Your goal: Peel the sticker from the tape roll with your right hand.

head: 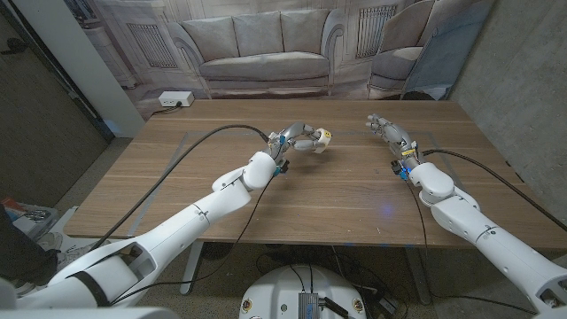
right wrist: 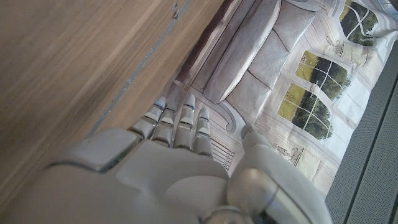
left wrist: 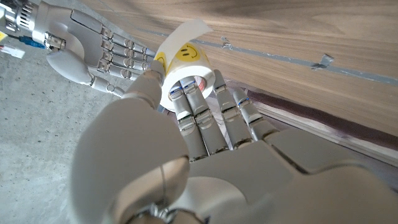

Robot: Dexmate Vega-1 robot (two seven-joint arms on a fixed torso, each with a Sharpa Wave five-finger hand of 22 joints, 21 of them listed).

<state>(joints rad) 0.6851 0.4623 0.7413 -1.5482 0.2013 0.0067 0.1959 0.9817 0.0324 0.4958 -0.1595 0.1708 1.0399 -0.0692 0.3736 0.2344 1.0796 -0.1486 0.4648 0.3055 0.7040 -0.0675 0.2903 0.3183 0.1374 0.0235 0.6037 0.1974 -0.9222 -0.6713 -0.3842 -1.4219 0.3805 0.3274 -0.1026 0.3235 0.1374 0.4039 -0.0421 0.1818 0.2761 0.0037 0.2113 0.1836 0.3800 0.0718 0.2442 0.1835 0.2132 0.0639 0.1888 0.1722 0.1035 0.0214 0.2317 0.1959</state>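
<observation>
Left hand (left wrist: pixel 186 124) grasping tape roll (left wrist: pixel 186 78), raised above bench (head: pixel 354 190); yellow smiley sticker (left wrist: pixel 185 54) on roll's outer face, one end lifted. Right hand (head: pixel 387 129) well apart from roll, released, fingers (right wrist: pixel 177 124) extended, holding nothing.

Printed sofa backdrop (head: pixel 266 49), wooden table (head: pixel 337 190)

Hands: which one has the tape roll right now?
The left hand holds the tape roll, smiley sticker showing; the right hand is apart and holds nothing.
</observation>
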